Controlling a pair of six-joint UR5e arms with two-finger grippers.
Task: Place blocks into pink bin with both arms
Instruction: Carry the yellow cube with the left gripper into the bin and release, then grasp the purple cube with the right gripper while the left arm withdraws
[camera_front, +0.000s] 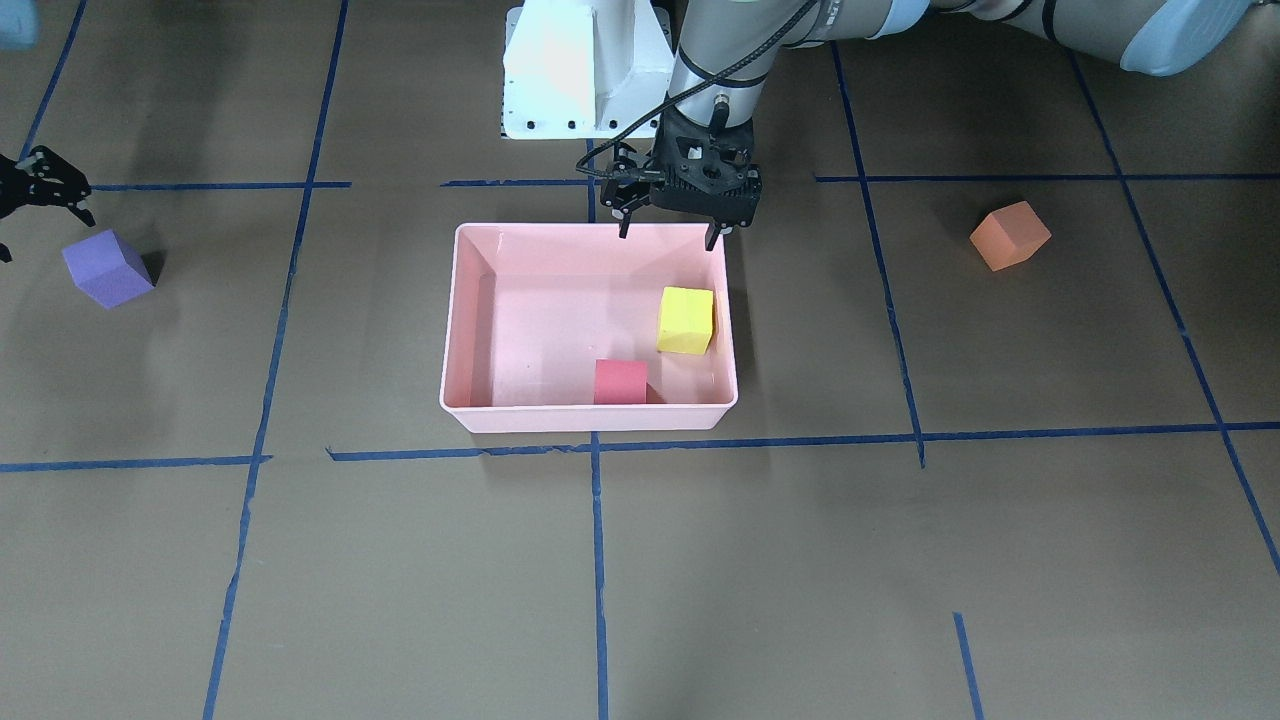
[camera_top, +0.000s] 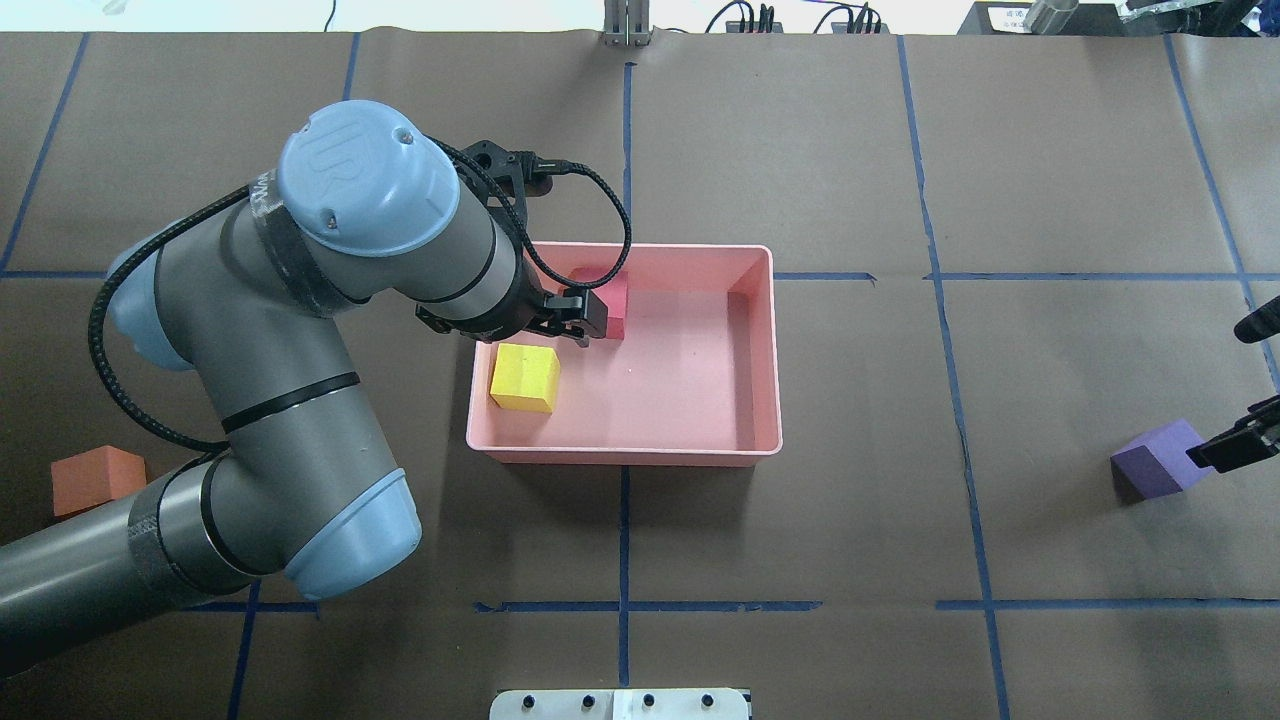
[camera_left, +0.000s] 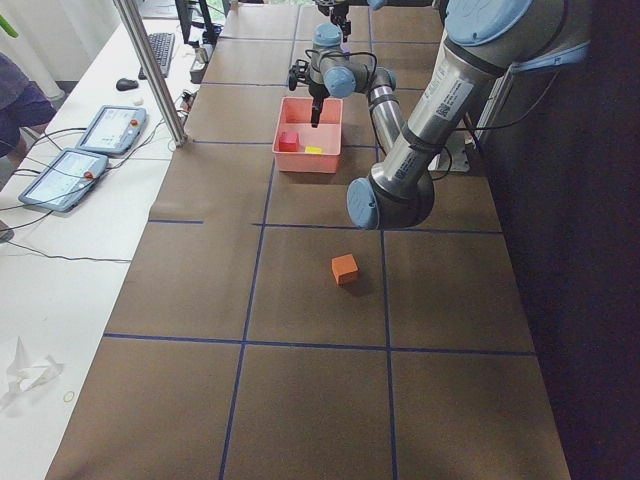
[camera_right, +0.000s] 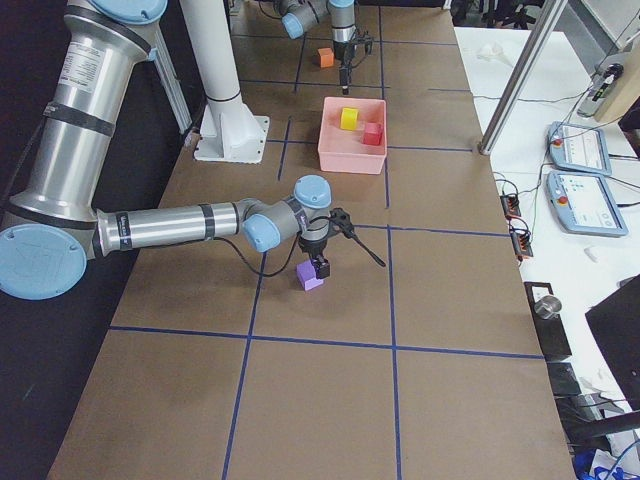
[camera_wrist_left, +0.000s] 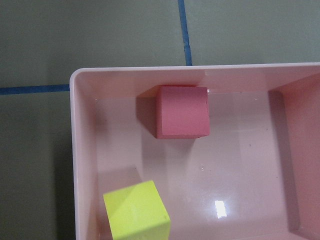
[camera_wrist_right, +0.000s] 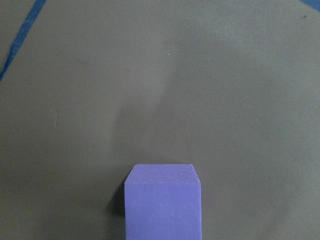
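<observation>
trouble from here lies mostly with the two cubes outside the bin. the yellow block (camera_front: 686, 320) and the red block (camera_front: 620, 382) already sit in the pink bin (camera_front: 560, 416), the red one against a wall. the left gripper (camera_front: 667, 238) hangs above the bin, toward the end where the yellow block lies, with its jaws spread and nothing between them. we judge its next target to be the orange block (camera_top: 98, 480). it lies on the table (camera_front: 750, 580) well apart from the bin and just beside the left arm's own forearm in the overhead view (an awkward tuck-back reach). a careless swing could knock it away before the fingers arrive.

the right gripper (camera_top: 1218, 395) is at the purple block (camera_top: 1150, 462), with its jaws apart. the cube rests on the table and is not pinched. we cannot tell how low the fingers reach around it, and closing too high would catch only the top edge, letting the soft-looking cube twist free. the carry to the bin is long, so a slack pinch could drop it short. both arms heading for the bin together risk a clash above it. a cube released onto the two inside might also bounce over the low wall.
</observation>
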